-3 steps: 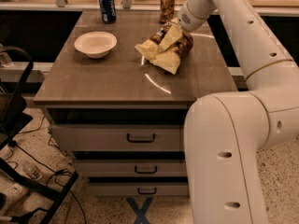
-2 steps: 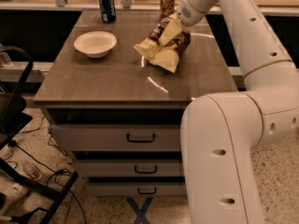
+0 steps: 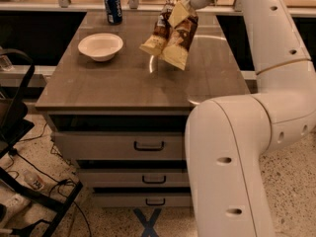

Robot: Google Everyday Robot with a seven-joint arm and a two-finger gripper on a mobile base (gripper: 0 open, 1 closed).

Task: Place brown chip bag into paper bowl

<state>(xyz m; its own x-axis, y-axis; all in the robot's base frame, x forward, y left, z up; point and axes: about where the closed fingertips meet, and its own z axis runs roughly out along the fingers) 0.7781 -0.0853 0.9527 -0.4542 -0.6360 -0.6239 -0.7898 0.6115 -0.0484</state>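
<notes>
Lifted since a second ago, the brown chip bag (image 3: pixel 171 33) is no longer lying on the table (image 3: pixel 123 85); it is hanging crumpled from the gripper (image 3: pixel 180 2), its pale lower ends dangling over the far middle of the top and appearing to be clear of the surface. The gripper is sitting high at the far edge of the table, at the end of the white arm (image 3: pixel 276 53), and its fingers are pinching closed on the bag's upper end, with nothing else in their grasp. How narrow the gap between them is cannot be told, since the foil is covering it.

The paper bowl (image 3: pixel 100 46) is resting upright on the far left part of the table, well apart from the bag and to its left, with bare wood lying between them. A blue can (image 3: pixel 112 6) is standing behind the bowl, near the far edge. The near half of the tabletop is lying open right up to its front edge, above the drawers (image 3: pixel 149 146). The arm's large body is crowding the right front corner, and a black cart (image 3: pixel 15 107) is standing off the left side.
</notes>
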